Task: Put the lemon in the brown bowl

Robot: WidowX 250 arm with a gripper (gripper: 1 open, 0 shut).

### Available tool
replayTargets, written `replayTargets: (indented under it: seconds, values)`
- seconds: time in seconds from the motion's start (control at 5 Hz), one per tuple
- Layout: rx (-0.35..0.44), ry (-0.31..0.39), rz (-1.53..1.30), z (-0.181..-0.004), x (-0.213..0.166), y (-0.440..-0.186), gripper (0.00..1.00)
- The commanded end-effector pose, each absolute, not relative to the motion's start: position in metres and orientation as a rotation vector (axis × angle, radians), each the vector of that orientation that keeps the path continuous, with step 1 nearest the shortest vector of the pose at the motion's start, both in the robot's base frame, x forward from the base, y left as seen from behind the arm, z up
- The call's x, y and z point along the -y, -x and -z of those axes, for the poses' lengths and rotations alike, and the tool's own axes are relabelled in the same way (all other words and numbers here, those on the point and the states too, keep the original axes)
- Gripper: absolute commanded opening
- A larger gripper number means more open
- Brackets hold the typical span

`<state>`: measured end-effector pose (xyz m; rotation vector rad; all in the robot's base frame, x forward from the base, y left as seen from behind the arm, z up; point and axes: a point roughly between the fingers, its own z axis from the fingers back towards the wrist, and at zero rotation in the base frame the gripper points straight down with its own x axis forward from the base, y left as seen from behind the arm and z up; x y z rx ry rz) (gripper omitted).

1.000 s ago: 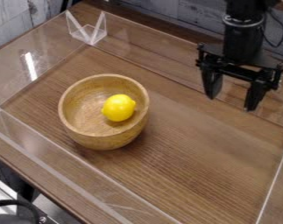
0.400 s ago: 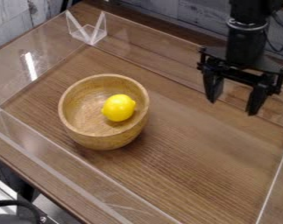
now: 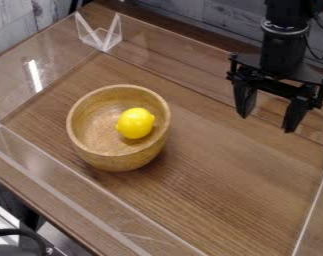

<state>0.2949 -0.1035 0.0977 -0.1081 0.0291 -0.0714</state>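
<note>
The bright yellow lemon (image 3: 136, 123) lies inside the brown bowl (image 3: 86, 140), a round light wooden bowl on the left half of the table. My gripper (image 3: 271, 113) hangs at the upper right, well away from the bowl, pointing straight down above the tabletop. Its two black fingers (image 3: 245, 98) stand wide apart and hold nothing.
A clear acrylic wall (image 3: 70, 215) rims the dark wood table (image 3: 217, 190) along the front and left edges. A small clear plastic stand (image 3: 98, 31) sits at the back left corner. The black arm (image 3: 285, 30) rises above the gripper.
The gripper has shifted very slightly to the right; it stays open. The lemon and bowl have not moved.
</note>
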Motion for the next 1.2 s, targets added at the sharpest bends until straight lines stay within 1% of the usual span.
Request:
replayTargets:
  seconds: [0.0,1.0]
  values:
    - [0.038,0.122,0.076,-0.1176,0.1064,-0.3041,1.0]
    - [0.054,0.136,0.062,-0.1252,0.1022,-0.3071,1.0]
